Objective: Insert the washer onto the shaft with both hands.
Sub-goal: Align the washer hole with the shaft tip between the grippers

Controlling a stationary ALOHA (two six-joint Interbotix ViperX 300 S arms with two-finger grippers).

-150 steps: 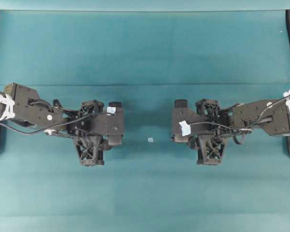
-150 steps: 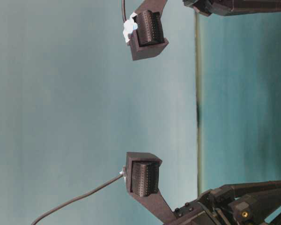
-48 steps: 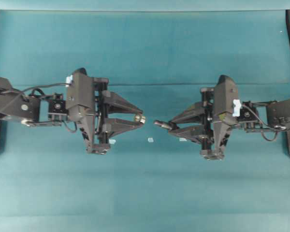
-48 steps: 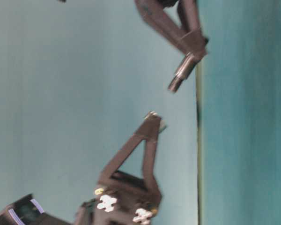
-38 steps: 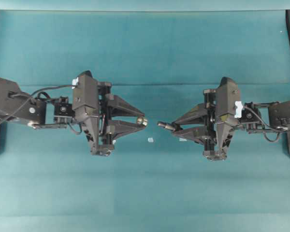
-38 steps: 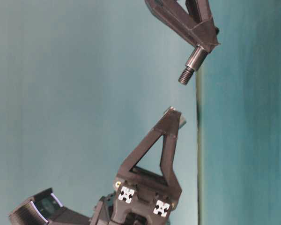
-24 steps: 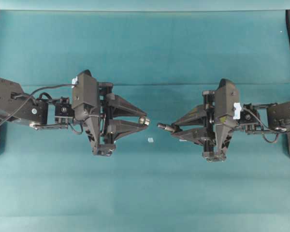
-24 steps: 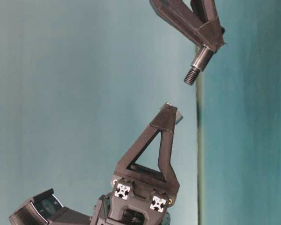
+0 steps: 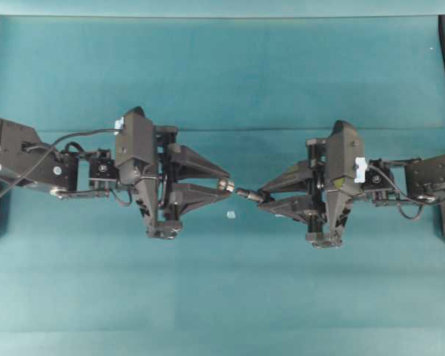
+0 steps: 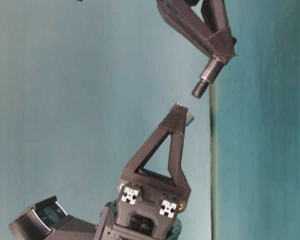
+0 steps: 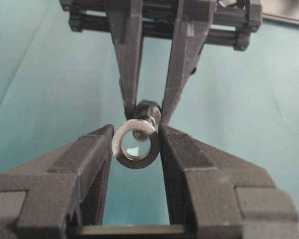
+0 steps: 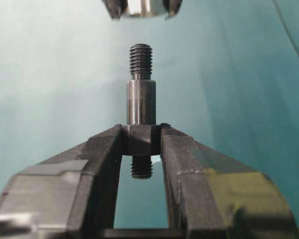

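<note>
Left gripper (image 9: pixel 224 185): clamped on the washer (image 11: pixel 135 146), pinched by its rim between both fingertips, hole facing outward toward the other arm.
Right gripper (image 9: pixel 256 199): clenched on the shaft (image 12: pixel 141 104) at its wider collar, threaded end sticking out past the fingertips.
Where they are: both held in the air above the teal table (image 9: pixel 230 297), mid-workspace.
Key relation: shaft's long axis points at the washer; thread tip and ring sit just apart, not yet touching.
Alignment: through the left wrist view the shaft end shows behind the hole's upper edge, so probably slightly off-centre, though the angle makes that hard to judge.
Nearer arm: neither; they meet tip to tip.
</note>
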